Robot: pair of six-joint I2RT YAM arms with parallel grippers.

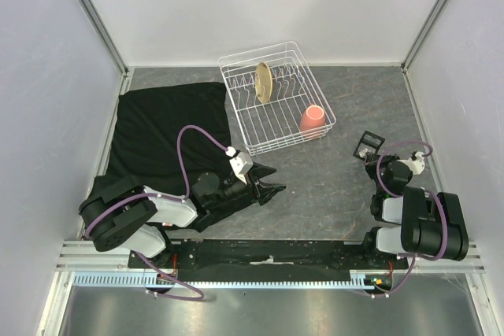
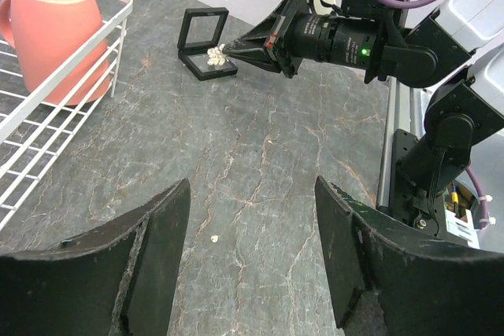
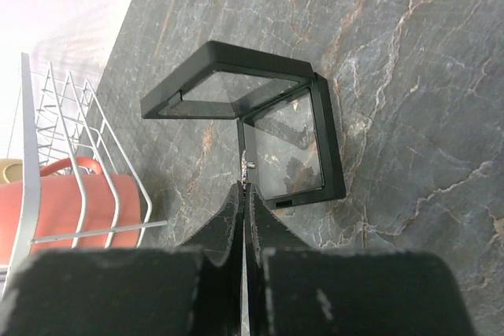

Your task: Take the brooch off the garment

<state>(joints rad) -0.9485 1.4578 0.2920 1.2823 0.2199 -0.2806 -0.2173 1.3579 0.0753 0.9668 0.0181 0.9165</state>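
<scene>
The brooch (image 2: 214,55), a tiny cream flower pin, is pinched at the tips of my right gripper (image 2: 228,54), just above the open black frame (image 2: 203,45). In the right wrist view my right gripper (image 3: 245,186) is shut, with the pin's edge (image 3: 246,168) showing at its tips over the frame (image 3: 287,147). The black garment (image 1: 169,127) lies spread out flat at the left of the table. My left gripper (image 1: 272,181) is open and empty over bare table right of the garment's lower edge; it also shows in the left wrist view (image 2: 252,257).
A white wire dish rack (image 1: 276,96) stands at the back centre with a pink cup (image 1: 313,120) and a tan plate (image 1: 264,82). The cup (image 2: 55,29) is left in the left wrist view. A small pale crumb (image 2: 214,238) lies on the table.
</scene>
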